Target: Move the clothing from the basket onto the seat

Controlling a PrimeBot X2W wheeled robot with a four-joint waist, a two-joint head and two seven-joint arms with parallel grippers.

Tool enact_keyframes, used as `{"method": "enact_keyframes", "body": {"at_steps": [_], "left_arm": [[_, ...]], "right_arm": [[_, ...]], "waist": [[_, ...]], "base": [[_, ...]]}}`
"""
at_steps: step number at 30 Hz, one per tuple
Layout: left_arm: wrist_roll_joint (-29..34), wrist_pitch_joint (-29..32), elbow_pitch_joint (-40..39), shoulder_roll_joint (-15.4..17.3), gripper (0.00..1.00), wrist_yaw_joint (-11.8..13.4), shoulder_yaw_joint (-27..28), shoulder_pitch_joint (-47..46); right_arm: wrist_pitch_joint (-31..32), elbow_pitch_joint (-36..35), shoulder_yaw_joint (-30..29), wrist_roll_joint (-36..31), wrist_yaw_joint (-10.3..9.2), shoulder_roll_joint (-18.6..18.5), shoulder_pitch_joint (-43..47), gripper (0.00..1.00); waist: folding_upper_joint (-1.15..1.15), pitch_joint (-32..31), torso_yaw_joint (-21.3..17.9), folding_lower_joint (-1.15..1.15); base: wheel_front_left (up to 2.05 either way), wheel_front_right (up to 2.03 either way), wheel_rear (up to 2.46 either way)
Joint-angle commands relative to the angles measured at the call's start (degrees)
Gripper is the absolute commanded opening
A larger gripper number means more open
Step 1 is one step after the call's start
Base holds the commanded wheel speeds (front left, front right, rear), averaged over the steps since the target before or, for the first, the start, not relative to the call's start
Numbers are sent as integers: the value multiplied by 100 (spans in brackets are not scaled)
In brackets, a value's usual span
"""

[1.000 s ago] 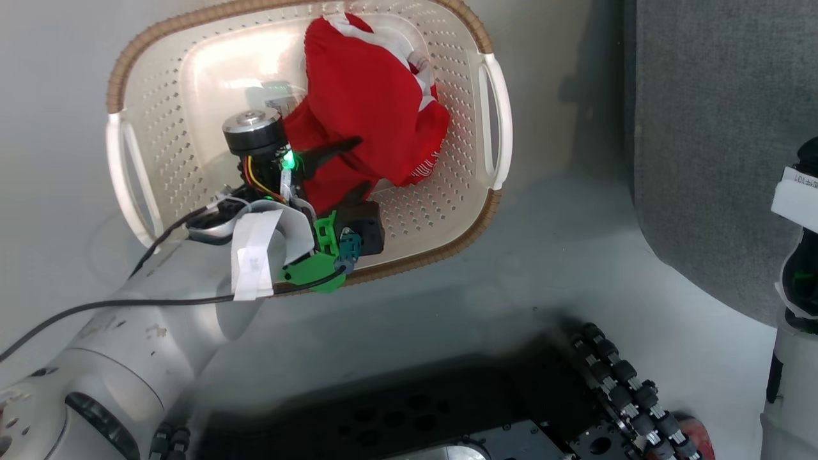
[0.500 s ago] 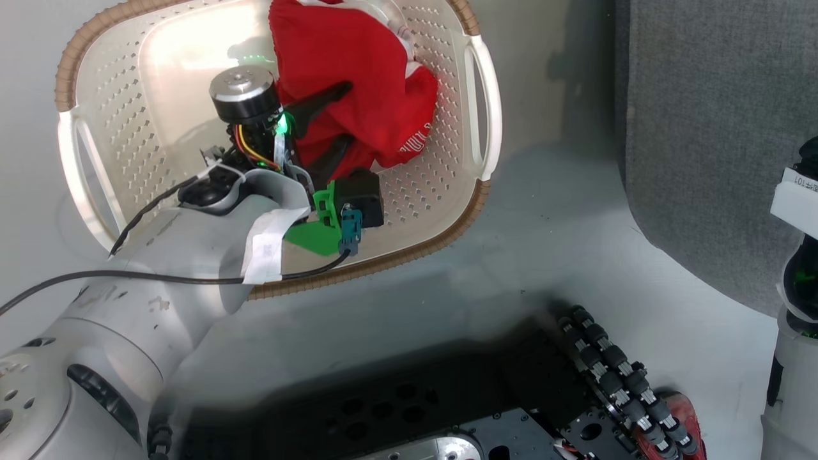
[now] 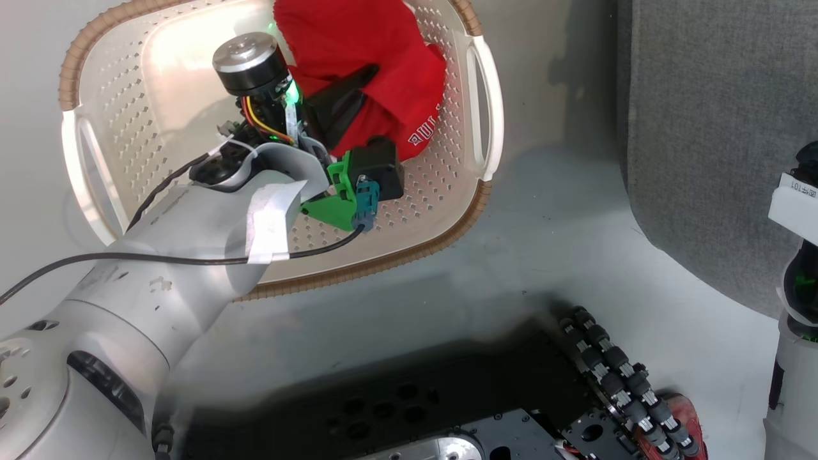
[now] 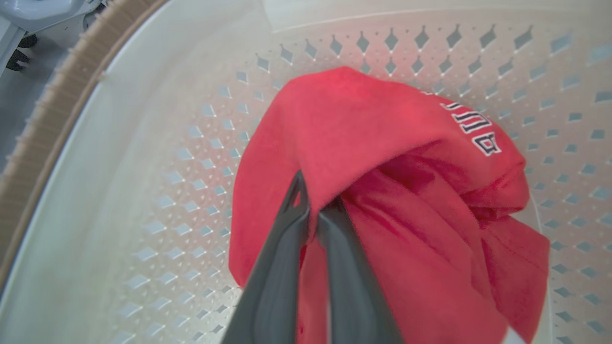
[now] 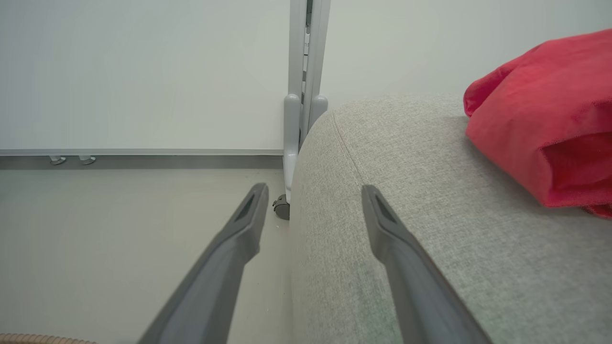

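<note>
Left end effector (image 4: 315, 203) grips a fold of the red jersey (image 4: 382, 134), low inside the basket (image 3: 128, 128), near the middle. Judgement: lift until the trailing hem clears the basket, then swing right to the seat (image 3: 716, 128). Right end effector (image 5: 311, 191) wide, empty.

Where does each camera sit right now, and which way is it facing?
Head view: on the head, facing down at the basket and the seat; left arm, right forearm and base show.
Left wrist view: on that wrist, facing into the basket; the left gripper, fingers shut on the red garment.
Right wrist view: on that wrist, facing across the seat toward a white panel; right gripper open, second red garment on the seat.
Shared: head and left wrist views both show basket and red garment.
</note>
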Motion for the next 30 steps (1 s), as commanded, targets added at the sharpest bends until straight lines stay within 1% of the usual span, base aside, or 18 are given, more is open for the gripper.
{"method": "enact_keyframes", "body": {"at_steps": [1,6,12,20,25,30], "left_arm": [[-102,-2,-75,50,0,44,11,-88],[-403,-3,-330,79,0,119,105,174],[-881,-2,-822,139,0,283,377,694],[-1260,-3,-1513,184,0,574,809,1627],[-1494,-3,-1885,165,0,622,1186,2261],[-1596,-3,-2244,210,0,664,1628,2912]], "right_arm": [[-17,3,9,-39,-8,-12,-42,100],[-17,37,37,-63,-8,-5,-106,100],[-17,159,135,-65,-8,0,-58,100],[-17,409,360,-192,-8,-54,270,100],[-17,633,526,-215,-8,-122,589,100],[-17,895,816,-248,-8,-163,925,100]], "waist": [[0,-15,21,0],[0,-225,116,0],[0,-774,260,0],[0,-1782,561,0],[0,-2529,744,0],[0,-3296,804,0]], "base": [[0,0,0],[0,0,0],[0,0,0],[0,0,0],[0,0,0],[0,0,0]]}}
